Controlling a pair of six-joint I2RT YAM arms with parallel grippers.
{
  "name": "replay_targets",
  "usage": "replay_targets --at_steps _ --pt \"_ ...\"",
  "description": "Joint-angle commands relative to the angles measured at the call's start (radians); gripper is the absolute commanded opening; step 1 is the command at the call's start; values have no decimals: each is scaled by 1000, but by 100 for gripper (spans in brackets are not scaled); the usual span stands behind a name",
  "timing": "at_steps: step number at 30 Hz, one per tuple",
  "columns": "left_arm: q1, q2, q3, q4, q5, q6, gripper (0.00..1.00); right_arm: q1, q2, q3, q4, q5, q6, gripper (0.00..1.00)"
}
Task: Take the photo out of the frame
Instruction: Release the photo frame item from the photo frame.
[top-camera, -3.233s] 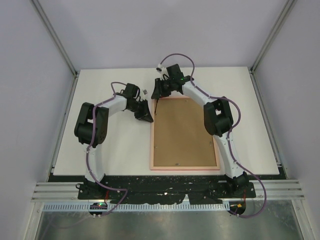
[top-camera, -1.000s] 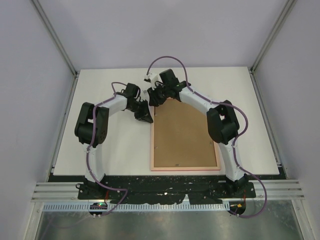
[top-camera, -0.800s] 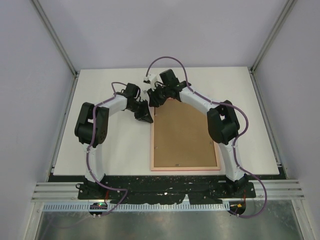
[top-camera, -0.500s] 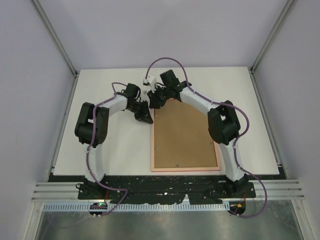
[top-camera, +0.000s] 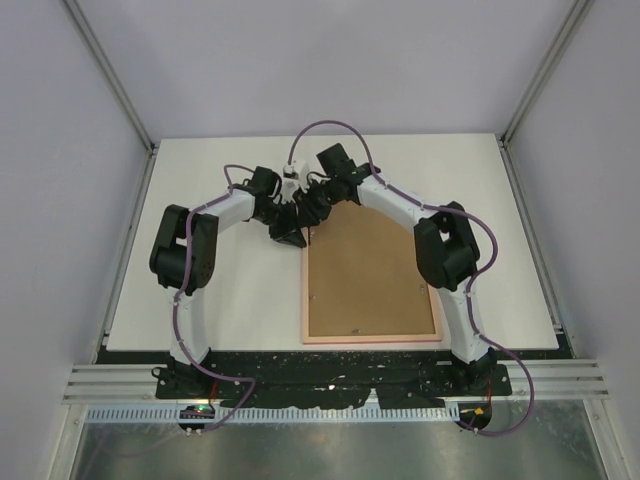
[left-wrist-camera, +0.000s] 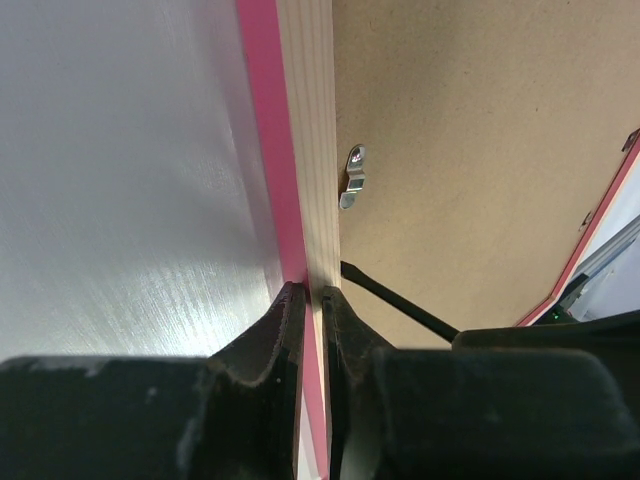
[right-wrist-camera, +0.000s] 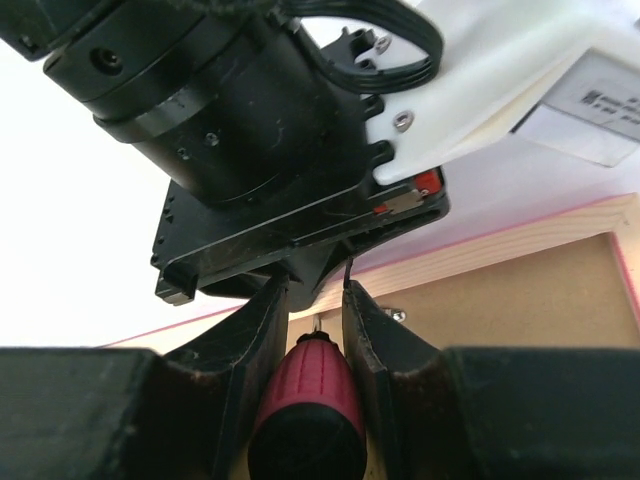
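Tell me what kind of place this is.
Probably a robot lab test cell: a left arm and right arm bolted to a rail at a white table's near edge, plain walls with metal posts around it, and a picture frame lying back up.

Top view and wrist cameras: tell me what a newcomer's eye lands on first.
The pink frame lies face down on the white table, its brown back up. Both grippers crowd its far left corner. The left gripper pinches the frame's edge, while the right gripper holds a red-handled screwdriver, its blade reaching over the back near a metal clip.
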Motion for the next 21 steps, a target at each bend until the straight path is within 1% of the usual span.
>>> replay_targets --at_steps 1,9,13,15,21 --pt "-1 20 16 12 -77 8 14 15 -55 24 -41 7 15 8" --pt "-1 20 17 12 -74 10 14 6 -94 53 -57 18 48 8" --pt "-1 23 20 10 -70 10 13 -8 -143 62 -67 109 87 8" --pt "-1 23 19 10 -68 10 14 -23 -170 59 -85 125 104 8" --pt "1 21 17 17 -53 16 14 -80 -316 -39 -73 82 166 8"
